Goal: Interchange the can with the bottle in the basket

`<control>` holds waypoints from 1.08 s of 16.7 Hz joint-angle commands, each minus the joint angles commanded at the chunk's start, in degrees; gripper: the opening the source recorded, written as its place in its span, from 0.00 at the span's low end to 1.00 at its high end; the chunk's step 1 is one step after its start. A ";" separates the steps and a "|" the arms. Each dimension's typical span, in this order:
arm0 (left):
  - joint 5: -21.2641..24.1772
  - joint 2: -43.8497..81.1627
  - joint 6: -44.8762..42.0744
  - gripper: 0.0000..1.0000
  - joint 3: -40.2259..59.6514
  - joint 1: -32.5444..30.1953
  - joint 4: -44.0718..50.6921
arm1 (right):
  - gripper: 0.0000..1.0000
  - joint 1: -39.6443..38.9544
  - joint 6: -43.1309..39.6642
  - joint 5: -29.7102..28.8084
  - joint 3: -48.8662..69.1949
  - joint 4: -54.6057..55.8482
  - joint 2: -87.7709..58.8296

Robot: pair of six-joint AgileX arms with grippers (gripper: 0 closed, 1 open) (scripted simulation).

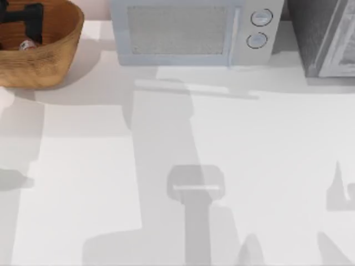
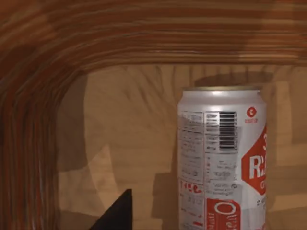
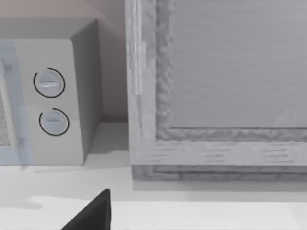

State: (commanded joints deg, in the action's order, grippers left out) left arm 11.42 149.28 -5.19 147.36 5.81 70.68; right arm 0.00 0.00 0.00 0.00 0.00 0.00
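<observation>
Left pincer (image 1: 22, 19) hangs inside the basket (image 1: 55, 52), beside the can lying (image 2: 221, 160) on the basket floor; whether its fingers are open I cannot tell.

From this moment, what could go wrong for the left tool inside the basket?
1. The left tool is down inside the basket, close to its wall, so it may catch the weave.
2. The can lies on its side and off to one side of the left wrist view; a badly centred approach could roll it.

can (image 1: 28, 45) in basket (image 1: 55, 55), far left
</observation>
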 joint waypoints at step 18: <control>0.04 27.25 1.29 1.00 40.27 -0.86 14.15 | 1.00 0.00 0.00 0.00 0.00 0.00 0.00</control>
State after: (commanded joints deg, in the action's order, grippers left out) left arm 11.46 176.53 -3.89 187.63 4.95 84.83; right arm 0.00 0.00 0.00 0.00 0.00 0.00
